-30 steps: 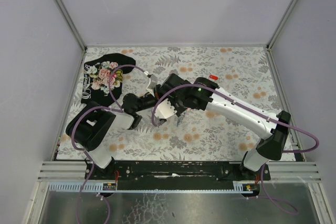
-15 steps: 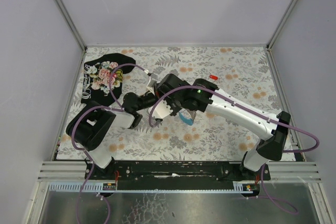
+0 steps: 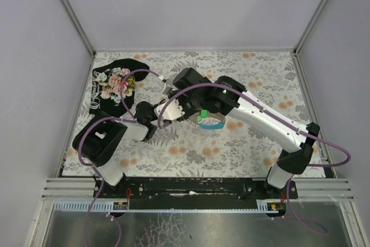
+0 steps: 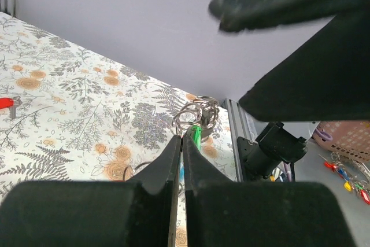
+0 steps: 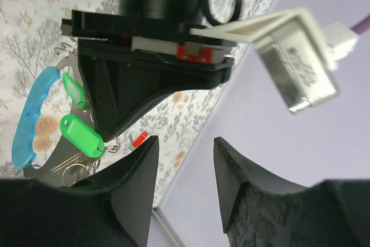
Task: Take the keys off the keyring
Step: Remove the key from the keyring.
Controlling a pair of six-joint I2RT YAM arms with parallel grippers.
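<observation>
Where the two arms meet over the middle of the tabletop (image 3: 254, 143), we see the left tool (image 4: 182, 138) pinched fully closed. Its fingertips grip the wire loops of the keyring (image 4: 197, 110), which stand up just above the tips in the left wrist view. One of the keys (image 4: 197, 136), green-headed, hangs against those tips.

The right tool (image 5: 185, 143) stands roughly half open with nothing in it; we see only wall and tabletop in the gap between its fingers. It points at the left tool from close by, and the keyring is off to one side of its fingers, not between them. In the right wrist view, two green heads hang beside the left tool's black body, with silvery blades (image 5: 69, 169) beside them. The light-blue fob (image 5: 32, 114) curves farther out. The fob hangs clear of the tabletop.

A red key (image 5: 140, 139) lies alone on the tabletop, apart from the ring. A black floral cloth (image 3: 113, 85) lies at the far left corner.
</observation>
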